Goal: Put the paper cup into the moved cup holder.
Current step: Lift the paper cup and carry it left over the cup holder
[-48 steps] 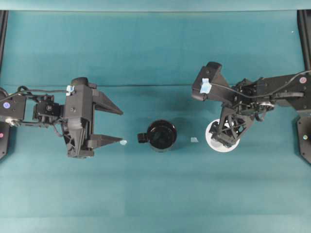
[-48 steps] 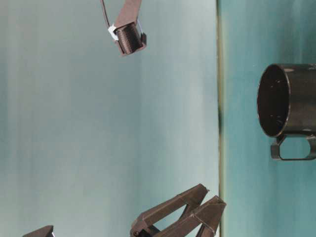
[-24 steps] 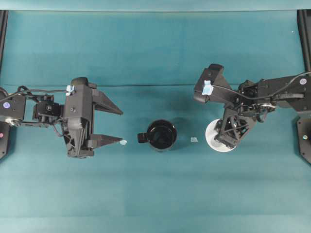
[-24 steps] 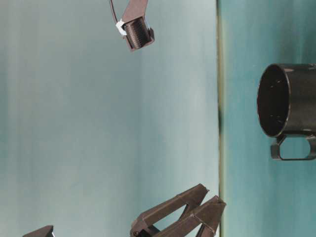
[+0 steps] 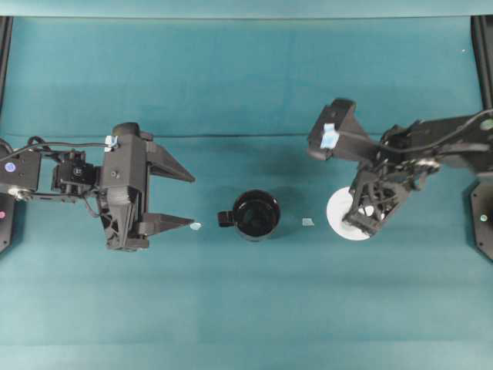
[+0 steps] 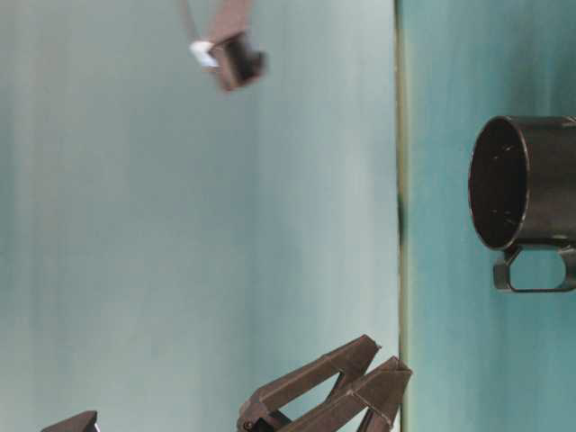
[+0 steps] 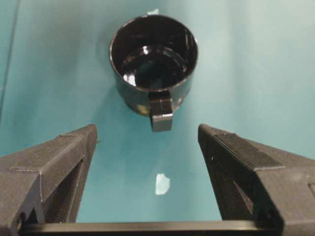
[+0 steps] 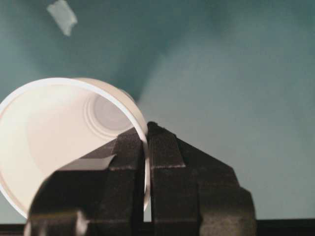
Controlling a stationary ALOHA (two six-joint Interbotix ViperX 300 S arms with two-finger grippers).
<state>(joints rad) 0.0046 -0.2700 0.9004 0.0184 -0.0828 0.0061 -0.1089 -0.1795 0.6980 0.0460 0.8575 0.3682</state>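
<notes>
The white paper cup (image 5: 340, 214) is at the right, half under the right arm. My right gripper (image 8: 146, 132) is shut on its rim, one finger inside the paper cup (image 8: 54, 142) and one outside its wall. The glossy black cup holder (image 5: 256, 214) stands mid-table with its tab handle pointing left; it also shows in the left wrist view as the cup holder (image 7: 153, 64) and at table level as the cup holder (image 6: 526, 184). My left gripper (image 5: 192, 200) hovers left of the holder, open and empty, the left gripper (image 7: 147, 135) framing the handle.
Small pale tape scraps lie on the teal cloth: one (image 5: 196, 227) by the left fingertip, one (image 5: 308, 222) between holder and cup. Black frame posts (image 5: 485, 62) stand at the table's side edges.
My right gripper has closed onto the paper cup's rim and its wrist has shifted slightly. The left arm and the cup holder have not moved.
</notes>
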